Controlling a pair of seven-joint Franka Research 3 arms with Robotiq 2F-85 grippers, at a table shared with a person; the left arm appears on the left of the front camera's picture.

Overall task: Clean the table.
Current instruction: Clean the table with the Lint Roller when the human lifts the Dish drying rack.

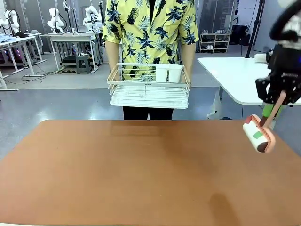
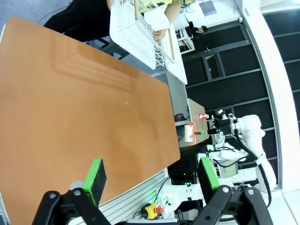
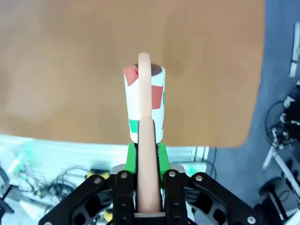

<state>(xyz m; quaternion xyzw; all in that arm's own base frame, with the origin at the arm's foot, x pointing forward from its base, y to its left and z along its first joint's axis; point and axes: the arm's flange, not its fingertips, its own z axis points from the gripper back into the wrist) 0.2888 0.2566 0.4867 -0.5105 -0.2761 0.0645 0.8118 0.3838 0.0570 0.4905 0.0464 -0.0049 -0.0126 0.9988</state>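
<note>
Reddish-brown table (image 1: 117, 174) fills the front view from centre down to 6 o'clock, top bare. Right hand (image 1: 275, 101) at 3 o'clock, closed on the pinkish handle of a lint roller (image 1: 257, 134). The roller hangs tilted down toward 7 o'clock from the hand, over the table's right edge near the far corner; can't tell if it touches the top. In the right wrist view the green pads (image 3: 131, 157) clamp the handle on both sides, with the white roll, red and green patches on it, pointing to 12 o'clock over the table edge. Left hand (image 2: 152, 180) is open, nothing between its pads, looking across the table from above in its own wrist view, with the roller small at 3 o'clock. A person (image 1: 150, 28) in a yellow leaf-print shirt stands at 12 o'clock past the far edge, behind a white wire rack (image 1: 148, 89) with two white cups (image 1: 168, 73) in it. White table (image 1: 235, 75) at 2 o'clock.
</note>
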